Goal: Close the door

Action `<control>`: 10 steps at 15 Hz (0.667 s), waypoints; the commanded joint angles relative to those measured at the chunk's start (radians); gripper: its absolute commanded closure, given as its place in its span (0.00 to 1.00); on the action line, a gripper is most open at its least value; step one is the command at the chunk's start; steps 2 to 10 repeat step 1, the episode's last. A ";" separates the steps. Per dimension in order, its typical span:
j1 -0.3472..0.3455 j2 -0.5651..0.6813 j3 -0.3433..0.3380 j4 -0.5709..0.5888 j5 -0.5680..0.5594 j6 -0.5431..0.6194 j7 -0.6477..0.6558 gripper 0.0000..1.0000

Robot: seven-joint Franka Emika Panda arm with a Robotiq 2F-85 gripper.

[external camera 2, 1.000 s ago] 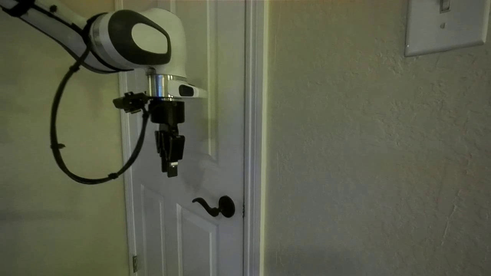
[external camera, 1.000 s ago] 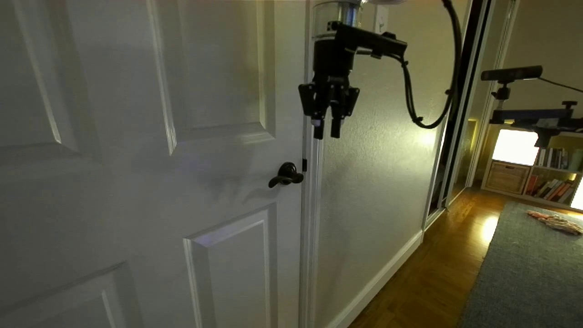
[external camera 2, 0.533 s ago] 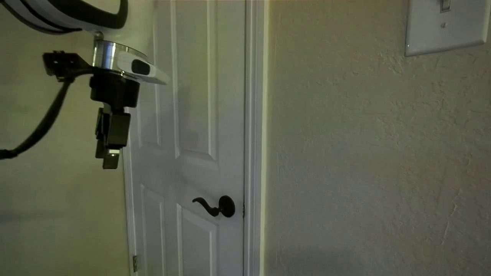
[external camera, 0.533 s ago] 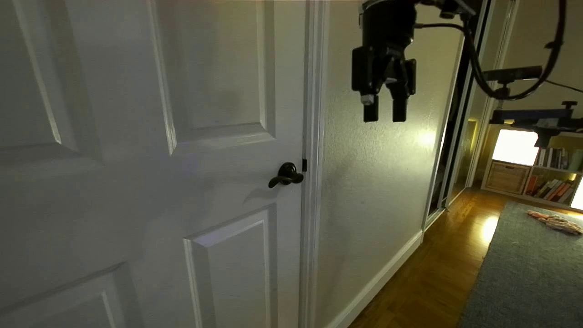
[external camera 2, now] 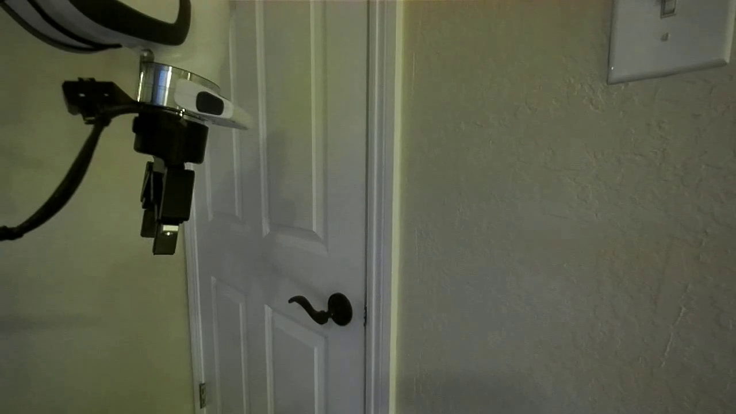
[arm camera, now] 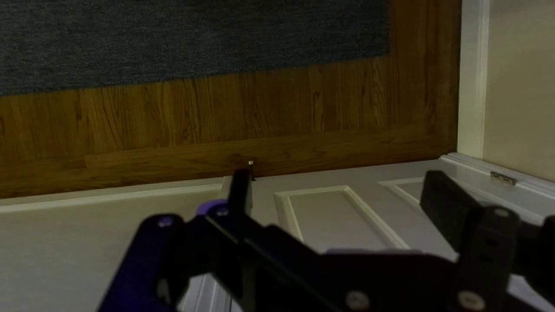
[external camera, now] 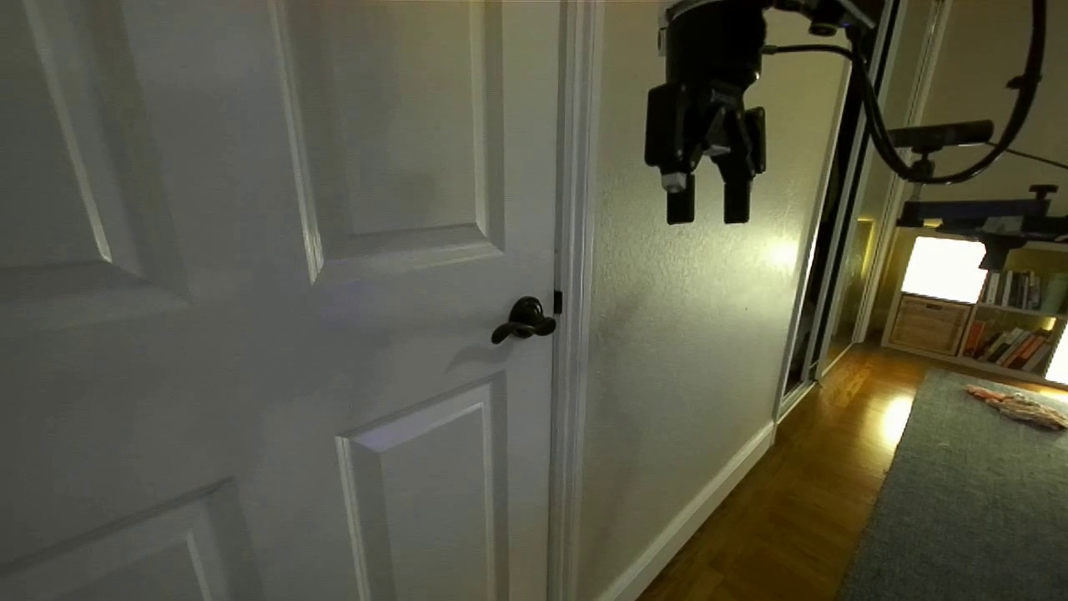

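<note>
A pale wall (external camera: pixel 684 351) runs back to a dark upright gap (external camera: pixel 822 250) and a tall framed panel (external camera: pixel 853 275); a patch of light (external camera: pixel 782 253) glows near the wall's far end. A white baseboard (external camera: pixel 701 513) follows it along the glossy brown wood floor (external camera: pixel 751 542), which catches another bright spot (external camera: pixel 897 420). On the floor lies a gray rug (external camera: pixel 951 509), a crumpled cloth (external camera: pixel 1018 408) on top. Farther back, a shelving unit (external camera: pixel 1001 310) holds books (external camera: pixel 1014 348) and a tan box (external camera: pixel 928 327), with one compartment (external camera: pixel 944 269) above the box shining white. In an exterior view, a switch plate (external camera 2: pixel 667 49) is fixed to a grainy stretch of wall (external camera 2: pixel 517 218), and a yellowish wall (external camera 2: pixel 86 322) stands at left. In the wrist view, the floor shows between rug and baseboard.
</note>
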 commanded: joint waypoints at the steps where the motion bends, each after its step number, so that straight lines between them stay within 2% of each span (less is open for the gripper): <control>1: -0.007 0.001 0.008 0.004 -0.001 -0.003 0.001 0.00; 10: -0.007 0.001 0.008 0.004 -0.001 -0.003 0.001 0.00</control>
